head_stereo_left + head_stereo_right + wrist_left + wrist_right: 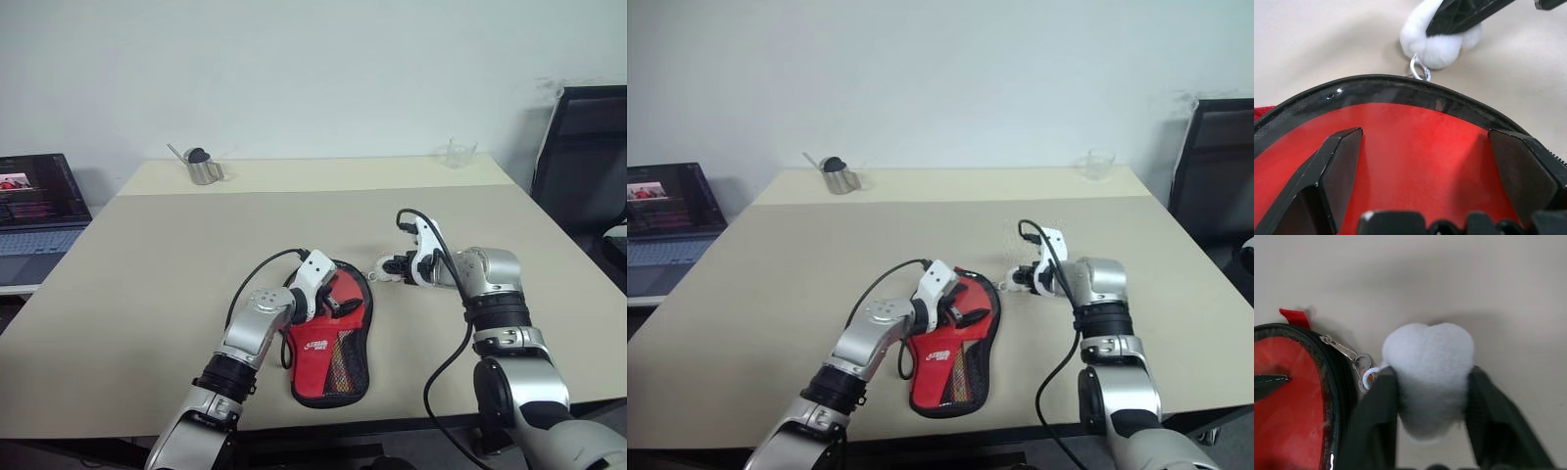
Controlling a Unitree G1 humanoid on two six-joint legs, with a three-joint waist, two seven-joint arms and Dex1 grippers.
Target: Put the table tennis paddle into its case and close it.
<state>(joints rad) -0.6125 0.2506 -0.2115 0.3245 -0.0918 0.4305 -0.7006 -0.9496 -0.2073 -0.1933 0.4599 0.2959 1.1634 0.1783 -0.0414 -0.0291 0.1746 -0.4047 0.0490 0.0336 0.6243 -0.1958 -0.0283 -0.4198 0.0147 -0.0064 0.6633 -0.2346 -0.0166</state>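
One red case (331, 343) at six o'clock on the worktop (147, 284). Left fingers (1344, 161) spread wide, one each side over its red top, gripping nothing. Right fingers (1488, 416) pinched on one white ball (1429, 367) at the case's two o'clock; one metal jug (203, 166) at eleven.

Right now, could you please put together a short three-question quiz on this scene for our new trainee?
1. True or false: the right gripper is squeezing the white fluffy ball.
2. The ball hangs off the zip pull of what? A) case B) metal cup C) laptop
3. Fill in: the left gripper, fingers spread, rests on the red ____.

Key: 1 true; 2 A; 3 case.
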